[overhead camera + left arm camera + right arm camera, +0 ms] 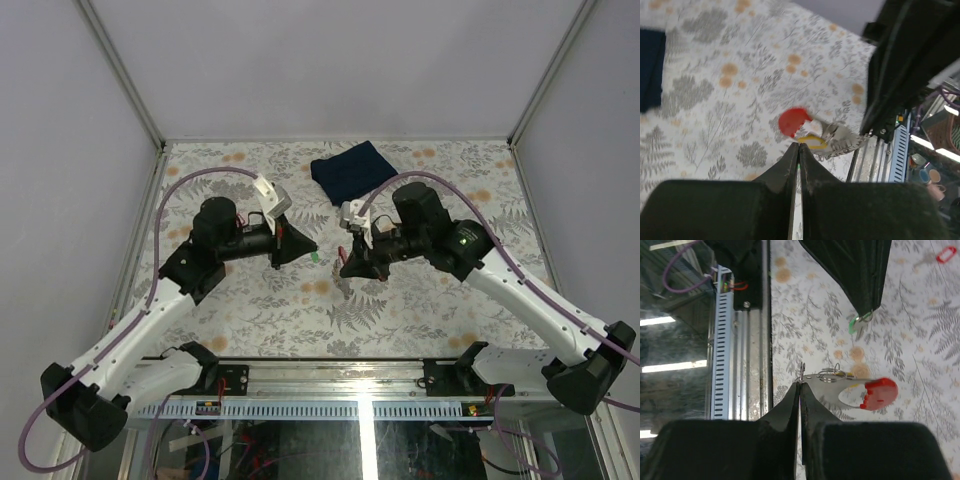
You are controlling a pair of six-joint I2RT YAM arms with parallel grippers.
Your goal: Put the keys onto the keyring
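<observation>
Patterned bench (pixel 420 300), folded dark blue cloth (pixel 350 170) at upper centre of the top view, well apart from the work. Both arms meet mid-frame, tips near each other but not touching.

Right fingers (pixel 785 405) are pressed fully together, pinching the keyring (pixel 820 381) by its thin wire end. It is held off the bench, with the red tag (pixel 881 394) sticking out to the right in the right wrist view. The yellow key (pixel 812 141) sits tight against the ring beside the tag; it looks already threaded, can't confirm the loop.

Left fingers (pixel 785 167) are closed too, gripping the green key (pixel 857 324), which pokes out at their tip above the ring, clear gap between.

Progress: roughly half. Probably one key on; the green one still needs threading onto the ring.
</observation>
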